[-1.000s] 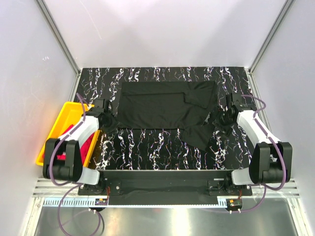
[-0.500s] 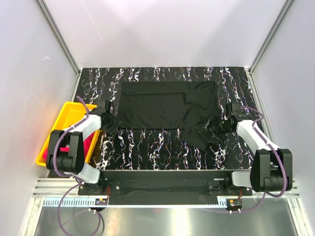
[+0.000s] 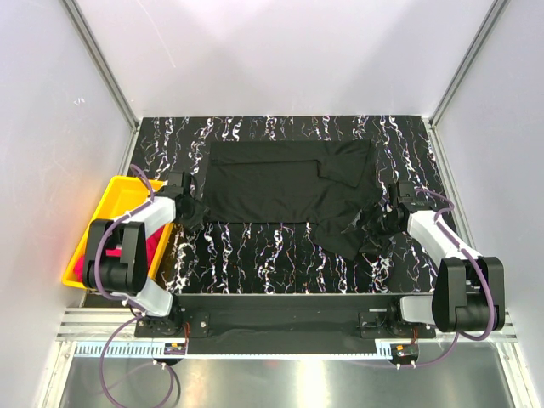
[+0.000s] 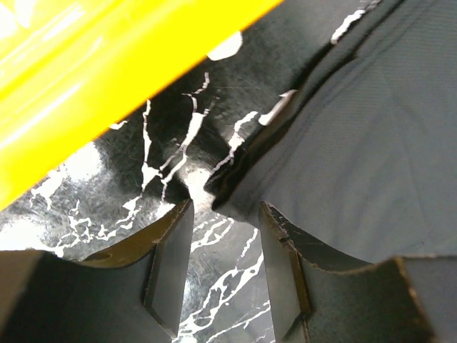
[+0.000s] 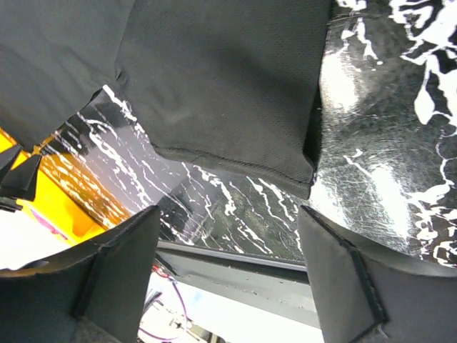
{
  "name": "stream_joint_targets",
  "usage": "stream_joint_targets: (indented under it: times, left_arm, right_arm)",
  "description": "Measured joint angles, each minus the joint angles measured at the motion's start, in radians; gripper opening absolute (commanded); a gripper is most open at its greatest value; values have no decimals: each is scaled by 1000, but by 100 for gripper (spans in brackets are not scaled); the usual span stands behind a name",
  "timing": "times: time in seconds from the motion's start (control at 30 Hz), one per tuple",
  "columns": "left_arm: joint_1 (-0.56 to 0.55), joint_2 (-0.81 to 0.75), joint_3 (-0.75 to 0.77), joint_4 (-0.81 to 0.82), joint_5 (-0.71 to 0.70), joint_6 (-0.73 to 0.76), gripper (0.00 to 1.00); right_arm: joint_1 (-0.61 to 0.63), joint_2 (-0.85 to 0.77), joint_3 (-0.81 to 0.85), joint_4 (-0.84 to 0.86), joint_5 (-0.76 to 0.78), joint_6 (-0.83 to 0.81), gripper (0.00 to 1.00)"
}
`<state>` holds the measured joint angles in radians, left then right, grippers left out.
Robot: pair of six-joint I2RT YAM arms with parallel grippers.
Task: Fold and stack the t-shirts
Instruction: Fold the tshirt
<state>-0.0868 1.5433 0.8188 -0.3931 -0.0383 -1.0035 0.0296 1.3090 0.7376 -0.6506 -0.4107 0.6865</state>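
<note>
The black t-shirt (image 3: 280, 183) lies spread on the marbled table, its right side folded into a flap that reaches toward the front (image 3: 344, 231). A strip of the pink t-shirt (image 3: 153, 248) shows in the yellow tray. My left gripper (image 3: 192, 212) is open at the shirt's near left corner (image 4: 235, 179); the corner lies just ahead of the jaws. My right gripper (image 3: 380, 223) is open wide just right of the flap, whose hemmed edge (image 5: 235, 161) lies in front of the jaws.
The yellow tray (image 3: 115, 200) stands at the table's left edge, close behind my left arm; it also shows in the left wrist view (image 4: 107, 78). The table's front edge and frame rail (image 5: 235, 257) show beyond the flap.
My right gripper has moved forward and left along the shirt's right flap. My left arm has pulled in a little, its gripper staying at the shirt's left corner.
</note>
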Motion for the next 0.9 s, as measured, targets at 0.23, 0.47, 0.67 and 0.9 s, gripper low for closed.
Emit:
stream_joint_targets:
  times: [0.23, 0.47, 0.67, 0.9]
  left_arm:
    - [2, 42, 16, 16, -1, -21, 15]
    - [2, 69, 39, 23, 0, -9, 7]
    - [2, 69, 39, 24, 1, 7, 0]
    - [2, 68, 39, 28, 5, 43, 0]
  right_arm:
    - [0, 5, -6, -3, 52, 37, 77]
    - [0, 75, -23, -3, 114, 48, 60]
    - [0, 142, -27, 20, 141, 37, 52]
    - [0, 146, -43, 53, 127, 35, 52]
